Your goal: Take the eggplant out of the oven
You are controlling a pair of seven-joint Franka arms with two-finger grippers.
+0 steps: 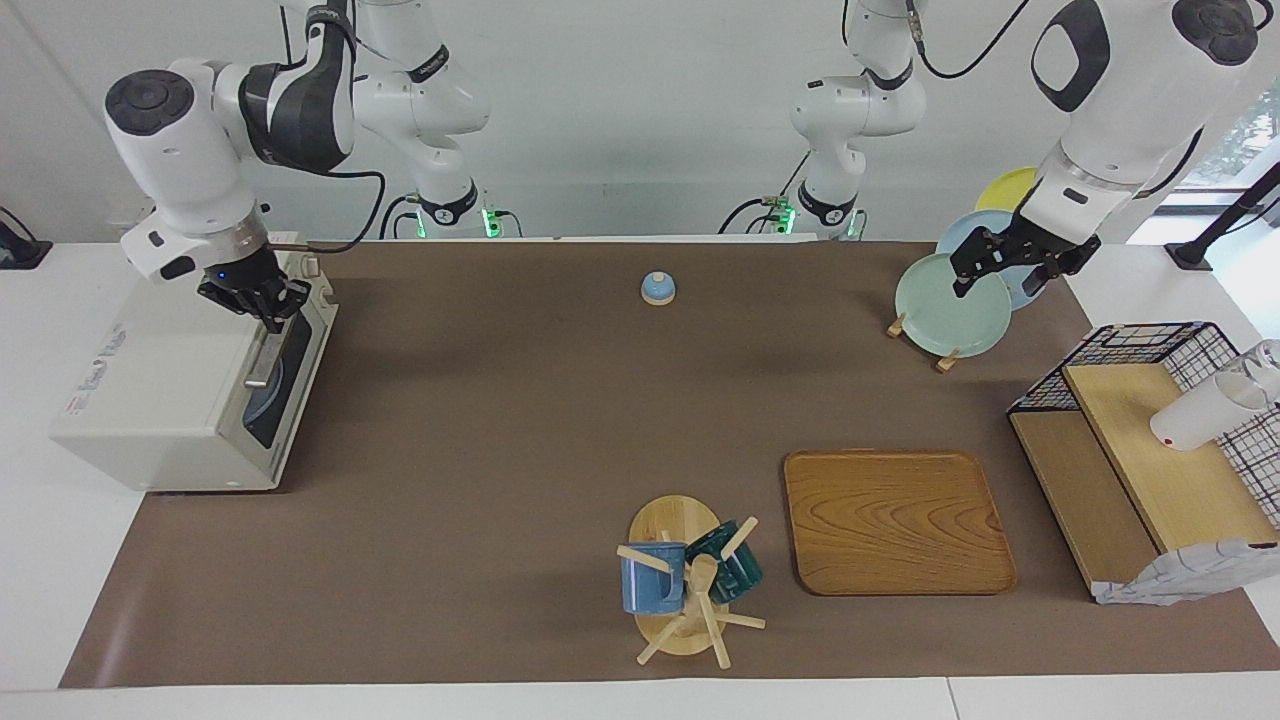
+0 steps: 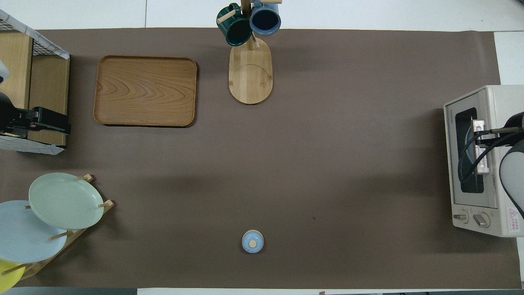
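The off-white oven stands at the right arm's end of the table; it also shows in the overhead view. Its dark glass door stands closed. My right gripper is over the oven's top front edge, at the upper end of the metal bar handle, and shows in the overhead view over the handle. The eggplant is hidden. My left gripper hangs open and empty in the air over the left arm's end of the table, waiting.
A rack with a green plate, a blue one and a yellow one stands at the left arm's end. A wire-and-wood shelf, a wooden tray, a mug tree and a small blue knobbed lid are also on the mat.
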